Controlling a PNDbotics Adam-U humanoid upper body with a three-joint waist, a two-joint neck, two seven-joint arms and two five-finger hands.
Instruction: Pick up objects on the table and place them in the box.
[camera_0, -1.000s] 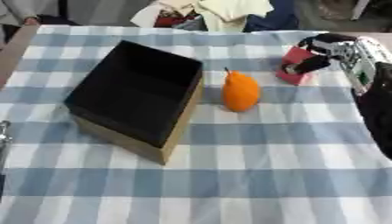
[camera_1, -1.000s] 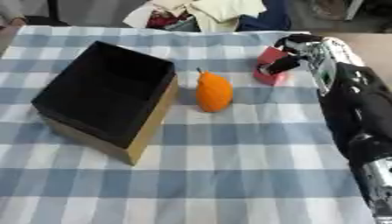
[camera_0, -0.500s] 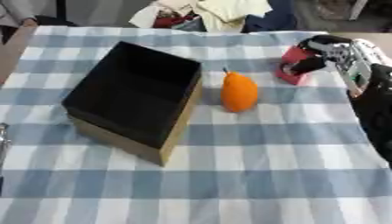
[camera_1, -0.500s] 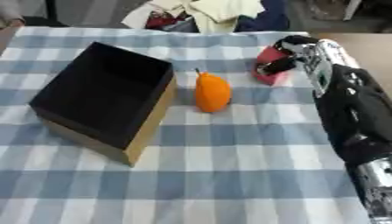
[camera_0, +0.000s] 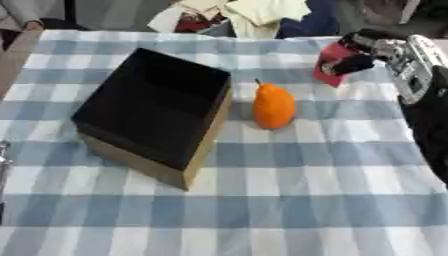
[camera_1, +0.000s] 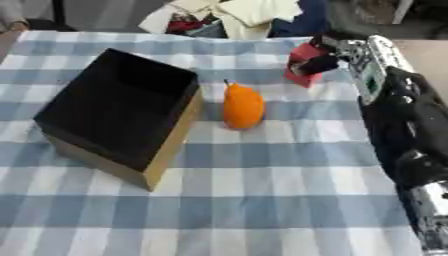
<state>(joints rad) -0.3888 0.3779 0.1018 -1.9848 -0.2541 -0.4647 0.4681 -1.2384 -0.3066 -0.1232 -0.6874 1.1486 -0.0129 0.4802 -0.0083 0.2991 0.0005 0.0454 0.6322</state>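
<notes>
Right arm extended far right; right hand (camera_0: 366, 52) fingers curled, pinching.

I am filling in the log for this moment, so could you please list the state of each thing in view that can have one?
Box: open at the top, nothing visible inside, sitting askew on the tablecloth.
Orange fruit: standing upright just right of the box, untouched.
Red object: at the far right of the table, right hand's fingers curled round it.
Right hand: shut on the red object.
Tablecloth: spread flat.
</notes>
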